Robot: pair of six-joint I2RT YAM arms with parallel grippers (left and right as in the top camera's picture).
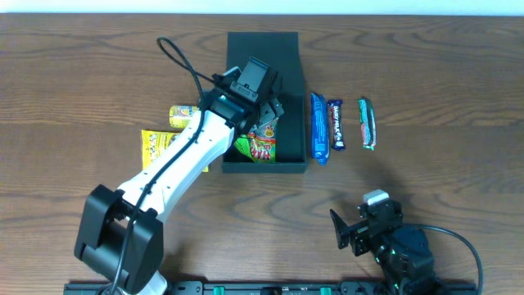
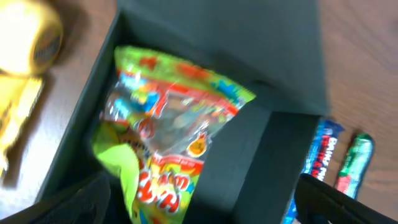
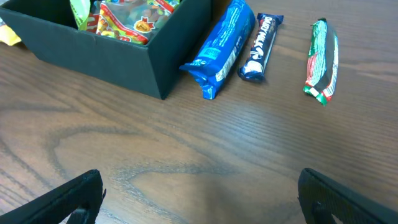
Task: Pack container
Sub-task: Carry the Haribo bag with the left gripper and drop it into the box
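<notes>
on wood table (image 1: 426, 49), dark teal container (image 1: 264, 167), flap (image 1: 262, 51) open

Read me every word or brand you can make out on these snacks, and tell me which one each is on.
"DAIRY MILK": purple bar, small but legible from overhead.
"HAR...": gummy bag in the container; the rest is blurred and cut off.
Blue packet: print too small to read.
Green bar: unreadable.
Yellow packets: blurred, unreadable.
</notes>
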